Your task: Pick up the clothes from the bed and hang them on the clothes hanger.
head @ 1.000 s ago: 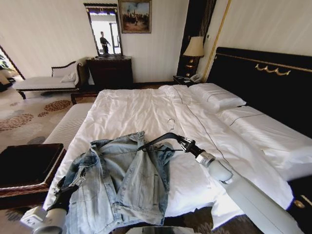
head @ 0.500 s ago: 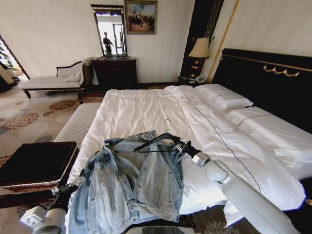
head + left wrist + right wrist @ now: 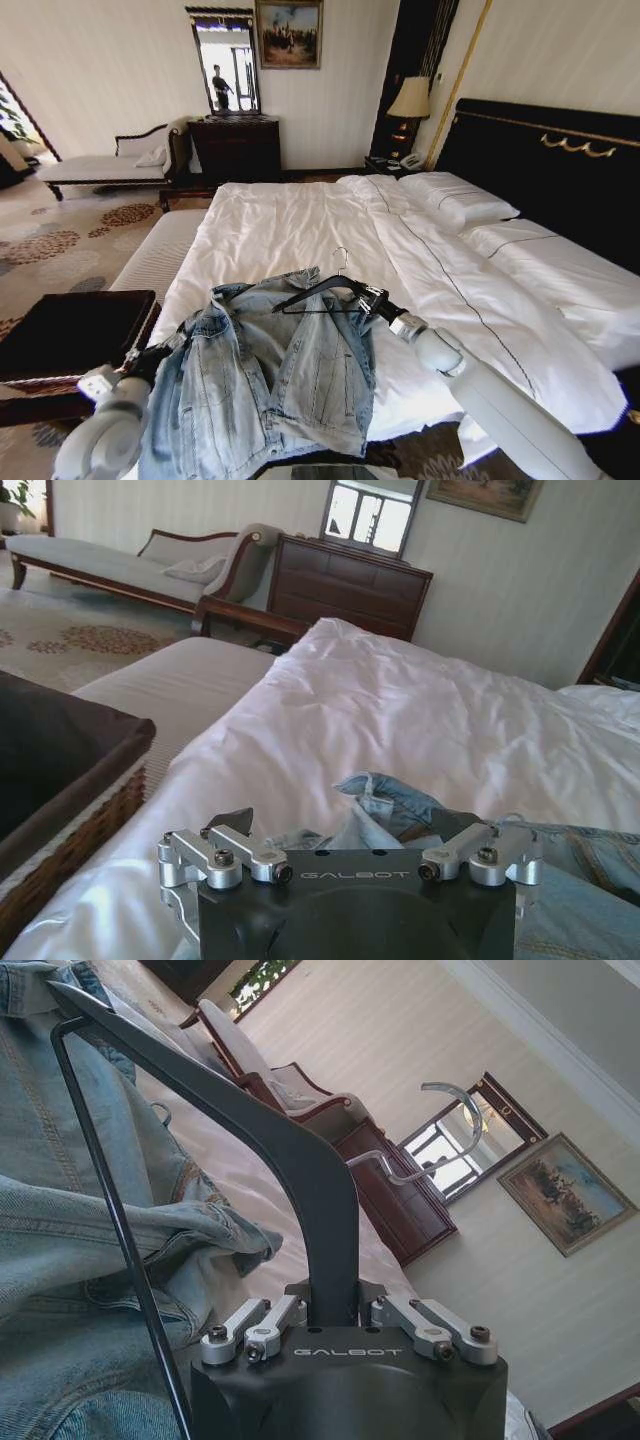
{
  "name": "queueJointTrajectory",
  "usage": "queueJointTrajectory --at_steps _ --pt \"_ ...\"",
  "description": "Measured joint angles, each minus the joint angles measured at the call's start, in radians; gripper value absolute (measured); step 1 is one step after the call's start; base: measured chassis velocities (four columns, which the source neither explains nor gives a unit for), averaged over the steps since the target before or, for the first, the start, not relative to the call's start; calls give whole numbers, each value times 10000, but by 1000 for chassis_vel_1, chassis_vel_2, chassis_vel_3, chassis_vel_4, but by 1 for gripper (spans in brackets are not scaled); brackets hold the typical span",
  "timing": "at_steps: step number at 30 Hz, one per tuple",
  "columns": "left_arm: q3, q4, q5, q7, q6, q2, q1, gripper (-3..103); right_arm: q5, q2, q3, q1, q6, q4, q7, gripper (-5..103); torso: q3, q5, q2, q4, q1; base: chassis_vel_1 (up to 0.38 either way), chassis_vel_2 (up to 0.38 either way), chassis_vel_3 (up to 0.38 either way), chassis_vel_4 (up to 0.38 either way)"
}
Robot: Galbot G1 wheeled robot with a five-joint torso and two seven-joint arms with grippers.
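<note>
The light-blue denim clothes (image 3: pixel 270 375) lie spread on the near corner of the white bed (image 3: pixel 300 215). My right gripper (image 3: pixel 368 298) is shut on one arm of the black clothes hanger (image 3: pixel 318 290), which it holds just above the jacket's collar with its hook (image 3: pixel 343 258) pointing up. The right wrist view shows the hanger (image 3: pixel 300 1170) clamped between the fingers, with denim (image 3: pixel 70 1210) beside it. My left gripper (image 3: pixel 155 355) is open at the jacket's left edge. In the left wrist view the left gripper (image 3: pixel 352 825) faces across the bed toward the far wall.
A dark wicker chest (image 3: pixel 70 335) stands left of the bed, close to my left arm. A padded bench (image 3: pixel 160 255) runs along the bed's side. Pillows (image 3: pixel 455 200) and a black headboard (image 3: pixel 540 170) are at right. A chaise longue (image 3: pixel 100 165), dresser (image 3: pixel 235 145) and lamp (image 3: pixel 408 100) stand at the far wall.
The camera shifted a second ago and is now steady. My left arm has risen and moved forward to the jacket's left edge. The right gripper still holds the hanger, nearly unmoved.
</note>
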Motion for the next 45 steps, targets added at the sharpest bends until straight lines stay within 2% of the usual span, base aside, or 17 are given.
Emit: queueJointTrajectory --at_steps 4,12,17,18,19,21,31,35,37,40,43,45 --pt "1464 701 -19 -333 315 498 -1061 96 151 -25 -22 78 -51 25 5 22 0 -1 0 6 0 0 0 0 0" --pt "2805 2048 -314 -575 511 605 -2588 91 268 55 -195 201 -83 -3 5 22 0 0 0 6 -1 0 0 0 0" --pt "3143 2476 -454 -622 538 593 -3248 86 271 76 -213 202 -107 -11 5 22 0 0 -1 2 0 0 0 0 0" --pt "3233 2648 -485 -636 547 593 -3433 81 294 76 -213 202 -113 -16 5 22 0 1 0 3 0 0 0 0 0" --pt "3266 2715 -497 -643 551 593 -3501 81 323 74 -212 202 -119 -19 5 22 -1 1 0 4 -1 0 0 0 0" --pt "3433 3120 -600 -645 575 575 -3833 72 395 48 -200 210 -125 -29 5 22 -1 -1 0 6 -1 0 0 0 0" --pt "3812 3970 -972 -801 733 451 -4531 66 513 110 -279 289 -210 -36 6 22 -1 0 1 4 0 0 0 0 0" --pt "3835 4183 -947 -784 758 393 -4620 46 599 123 -341 381 -244 -47 7 22 -2 -1 1 6 -1 0 0 0 0" --pt "3821 4152 -924 -776 769 392 -4597 46 619 118 -362 394 -248 -64 7 22 -2 -2 2 5 -1 0 0 0 0" --pt "3689 3934 -803 -701 776 393 -4369 30 654 128 -437 417 -268 -104 7 22 -1 0 1 3 0 0 0 0 0" --pt "3523 3775 -754 -613 775 400 -4129 25 655 153 -532 458 -277 -135 7 22 -2 0 2 4 -1 0 0 0 0" --pt "3363 3696 -658 -505 731 430 -3878 15 655 187 -734 547 -287 -189 -1 22 -1 -1 2 5 -2 0 0 0 0"
